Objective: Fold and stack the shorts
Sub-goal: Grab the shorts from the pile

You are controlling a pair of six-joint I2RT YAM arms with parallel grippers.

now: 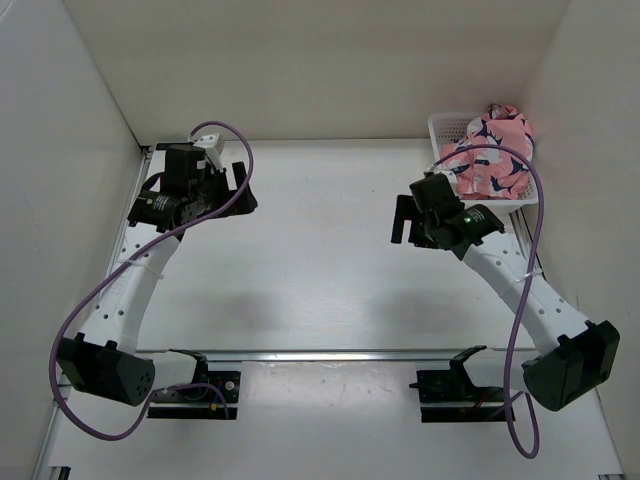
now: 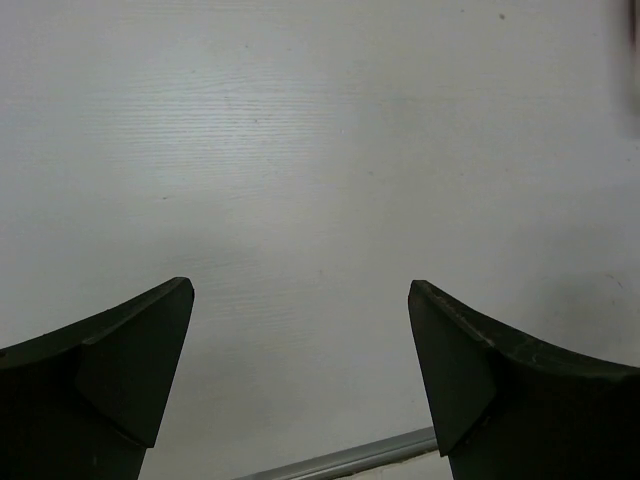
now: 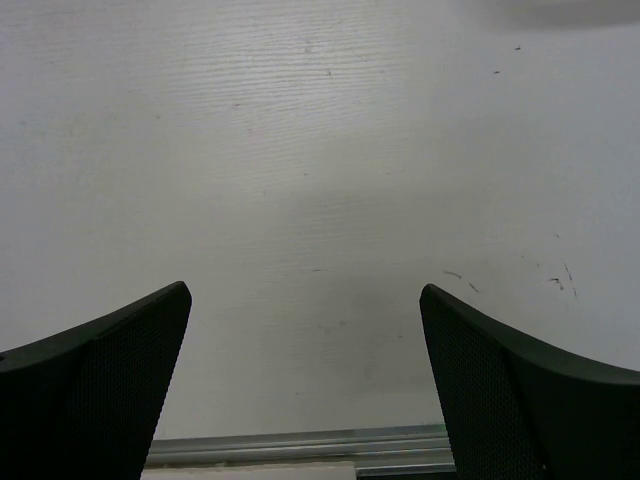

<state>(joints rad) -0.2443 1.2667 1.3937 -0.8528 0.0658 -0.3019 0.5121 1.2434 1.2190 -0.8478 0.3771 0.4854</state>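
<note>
The salmon-pink shorts (image 1: 492,152) with navy and white whale shapes lie bunched in a white mesh basket (image 1: 446,126) at the back right corner of the table. My right gripper (image 1: 403,220) is open and empty above the bare table, just left of the basket. My left gripper (image 1: 243,188) is open and empty at the back left. In the left wrist view the gripper (image 2: 300,290) shows its jaws wide apart over white table. In the right wrist view the gripper (image 3: 305,290) shows the same. The shorts do not show in either wrist view.
White walls enclose the table on the left, back and right. A metal rail (image 1: 320,354) crosses the table near the arm bases; it also shows in the left wrist view (image 2: 350,458) and the right wrist view (image 3: 300,445). Purple cables loop along both arms.
</note>
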